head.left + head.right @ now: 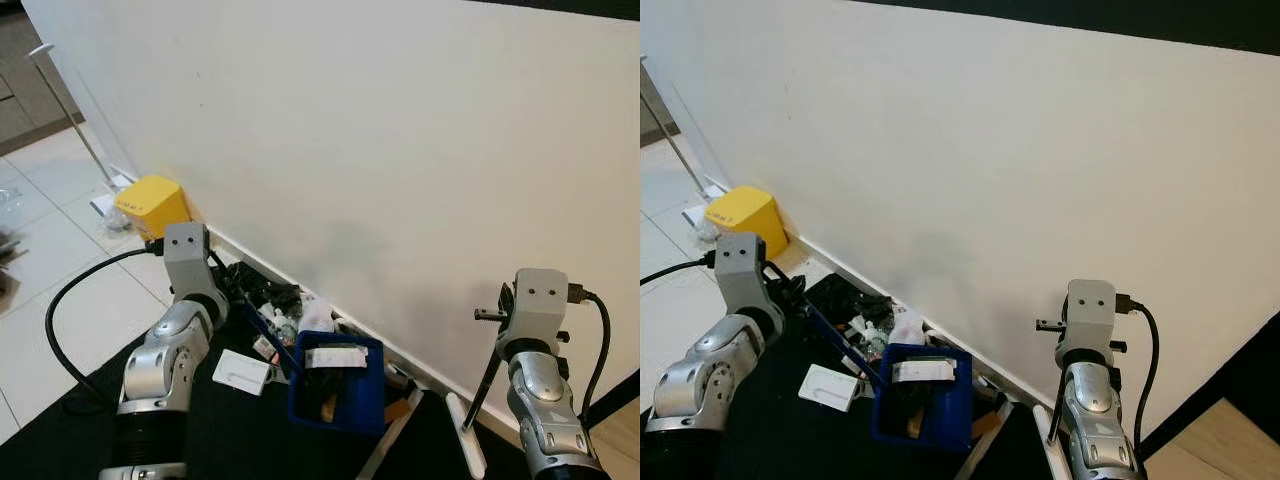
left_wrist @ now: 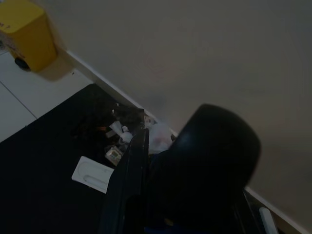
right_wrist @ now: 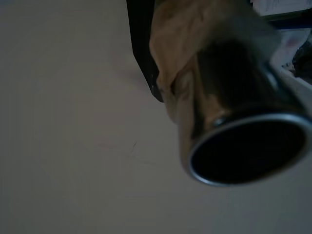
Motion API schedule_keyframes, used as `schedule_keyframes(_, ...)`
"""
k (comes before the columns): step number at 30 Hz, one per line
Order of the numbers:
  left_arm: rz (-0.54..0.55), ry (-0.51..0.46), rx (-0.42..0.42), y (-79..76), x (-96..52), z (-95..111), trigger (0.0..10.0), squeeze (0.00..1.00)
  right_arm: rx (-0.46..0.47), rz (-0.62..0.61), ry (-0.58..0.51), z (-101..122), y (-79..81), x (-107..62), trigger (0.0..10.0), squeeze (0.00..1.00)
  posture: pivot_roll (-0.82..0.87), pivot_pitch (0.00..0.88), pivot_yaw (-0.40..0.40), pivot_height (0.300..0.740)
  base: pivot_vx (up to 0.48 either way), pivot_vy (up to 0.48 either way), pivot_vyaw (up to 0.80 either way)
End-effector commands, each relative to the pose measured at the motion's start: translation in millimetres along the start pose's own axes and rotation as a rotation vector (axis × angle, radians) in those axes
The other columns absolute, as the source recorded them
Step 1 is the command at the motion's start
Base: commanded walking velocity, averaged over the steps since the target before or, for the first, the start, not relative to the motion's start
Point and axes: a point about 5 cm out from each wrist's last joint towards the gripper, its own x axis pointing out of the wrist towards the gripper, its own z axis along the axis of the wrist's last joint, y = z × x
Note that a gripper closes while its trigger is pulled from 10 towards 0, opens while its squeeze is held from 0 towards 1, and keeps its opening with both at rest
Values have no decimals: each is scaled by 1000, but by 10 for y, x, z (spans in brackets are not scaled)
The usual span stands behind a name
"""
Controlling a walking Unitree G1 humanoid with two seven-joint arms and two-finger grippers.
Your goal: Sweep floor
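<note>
Currently, step: sweeping litter (image 1: 275, 300) on black mat (image 1: 230, 430) by the wall (image 1: 400, 150) into blue dustpan (image 1: 338, 385).
Dustpan: on mat, mouth toward litter; handle slants up to left gripper (image 1: 232, 292).
Broom pole (image 1: 487, 385): leaning steeply at right gripper (image 1: 500, 315).
Finger states: closed on the handles, both hands.
Advice: keep pan edge flat; short strokes.

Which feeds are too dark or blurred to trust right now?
Eye views: bright and sharp on the blue dustpan and litter. Left wrist view: dim, a black out-of-focus shape blocks the lower middle. Right wrist view: dim, the metal tube end looms close and soft.
</note>
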Motion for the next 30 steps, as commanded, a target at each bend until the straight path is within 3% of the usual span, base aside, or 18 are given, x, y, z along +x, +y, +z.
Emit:
schedule_keyframes(1, -19, -36, -20, -22, 18, 57, 10000, 0, 9, -25, -42, 74, -43, 35, 10000, 0, -54, 12, 86, 740, 0, 0, 0)
schedule_keyframes(4, 7, 38, -56, 19, 32, -108, 10000, 0, 0, -27, -39, 53, -57, 22, 10000, 0, -59, 19, 80, 740, 0, 0, 0)
schedule_keyframes(10, 21, 71, -42, 35, 10, -210, 10000, 0, -16, -24, -41, 51, -69, 13, 10000, 0, -67, 25, 63, 740, 0, 0, 0)
schedule_keyframes(22, 61, 60, -84, 68, -11, -260, 10000, 0, -34, -12, -41, 75, -110, 82, 10000, 0, -67, 26, 19, 740, 0, 0, 0)
schedule_keyframes(30, 111, 68, -98, 198, -92, -324, 10000, 0, -51, -19, -41, 84, -165, 125, 10000, 0, -55, 34, -3, 740, 0, 0, 0)
